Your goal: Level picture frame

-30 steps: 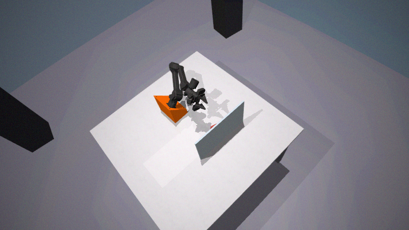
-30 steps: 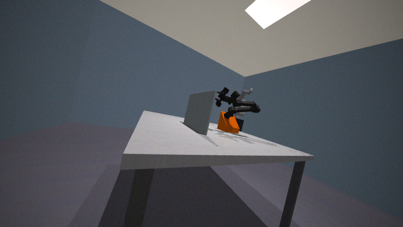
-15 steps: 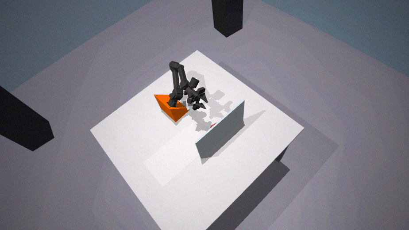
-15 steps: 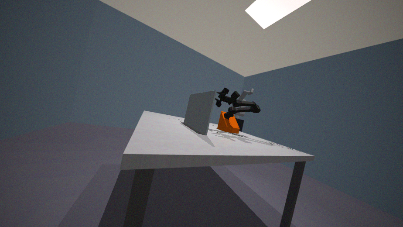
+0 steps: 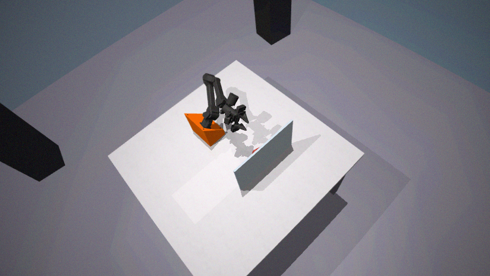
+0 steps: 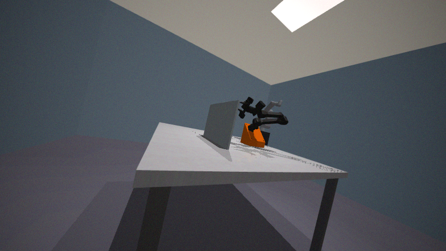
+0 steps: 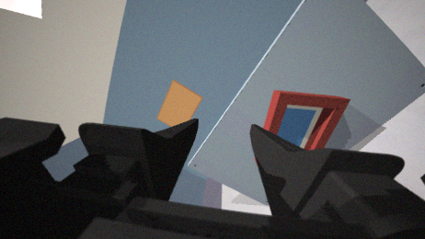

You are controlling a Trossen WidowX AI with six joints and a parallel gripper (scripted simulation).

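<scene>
Top one's perched high over the tabletop (image 5: 154, 151) (image 6: 187, 159), looking steeply down with the whole arm in shot. Exterior sits low and well back, past a table edge, angled up enough to catch the ceiling (image 6: 218, 28) (image 7: 55, 60). Both share the panel's (image 5: 267, 157) (image 6: 219, 124) plain back; wrist cam's right behind the pincer (image 5: 244, 122) (image 6: 240, 107) (image 7: 224, 125), facing its front, tilted.

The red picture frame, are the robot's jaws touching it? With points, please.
Apart. The top view shows white table (image 5: 154, 164) (image 6: 181, 152) (image 7: 405, 133) between the open jaws and the red picture frame (image 5: 255, 150) (image 7: 313, 98). They only overlap in the wrist view.
</scene>
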